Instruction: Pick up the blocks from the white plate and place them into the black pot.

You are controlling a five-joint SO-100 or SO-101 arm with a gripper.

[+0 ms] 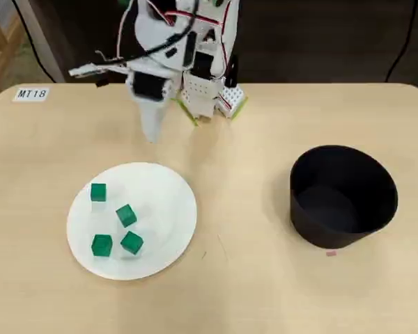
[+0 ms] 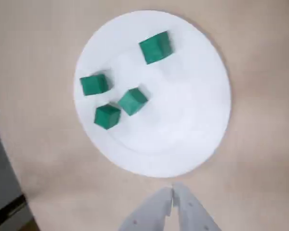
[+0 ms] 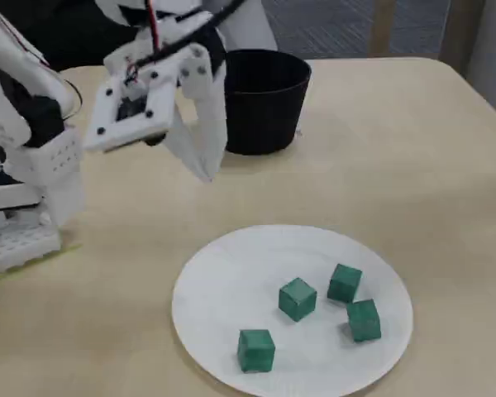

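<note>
just ahead of the closed jaws, in the wrist view, lies the white plate (image 2: 197, 130), round, flat and smooth, on a pale wood-look table (image 2: 260, 57). the gripper (image 2: 172, 191) is white plastic with two pointed fingers (image 2: 156, 211) pressed together, holding nothing. it hangs above the table near the plate's edge, not over it. four blocks sit on the plate, small green cubes with sharp corners. one block (image 2: 155, 47) sits alone. the other three (image 2: 132, 101) are bunched close together. in the overhead view the black pot (image 1: 341, 198) stands well away from the jaws, on the right. it is round, dull black, with tall plain sides.
</note>
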